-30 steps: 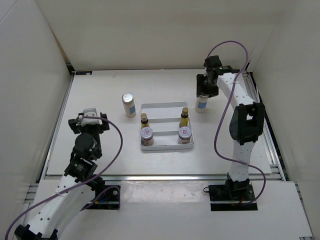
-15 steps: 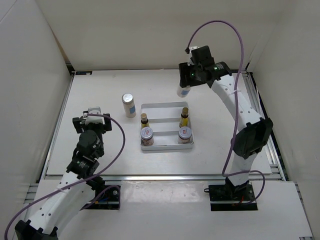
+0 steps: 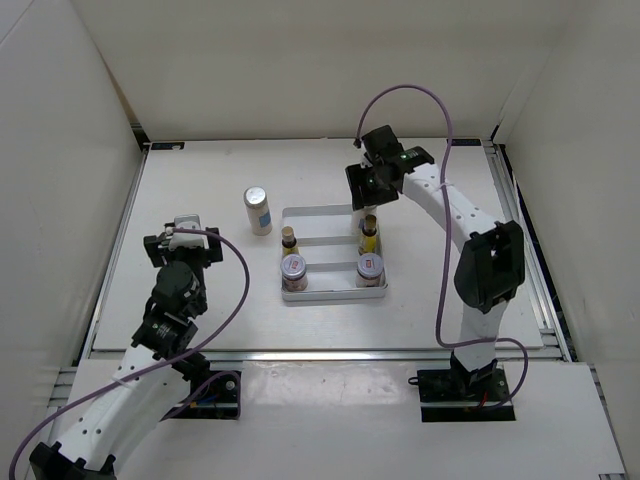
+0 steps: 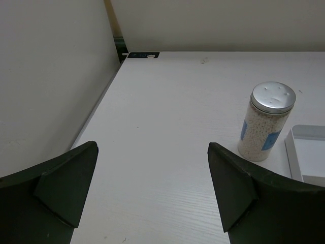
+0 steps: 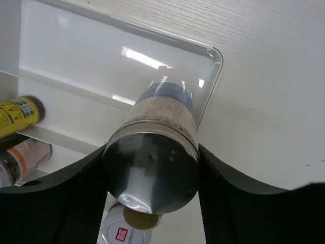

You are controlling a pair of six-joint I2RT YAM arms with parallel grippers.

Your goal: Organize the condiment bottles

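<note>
Four of six bottles are in the tray: two amber bottles in the middle row and two jars in the near row, one of each per side.

My right gripper is clamped on a white bottle, jaws on either side just under the cap. The bottle hangs straight below the jaws, base over the tray's far-right slot, and that slot looks bare. I can't tell if the base touches the floor; I'd guess just clear. The right-side amber bottle and jar sit on the near side of the jaws, close by but not touching.

My left gripper is wide open with nothing between the jaws. The second white bottle stands upright on the table, ahead and to the right of the left jaws, just beside the tray's far-left corner.

My read is roughly two thirds done. To do: lower and release this bottle, then put the second in the far-left slot, likely a left-arm job.
</note>
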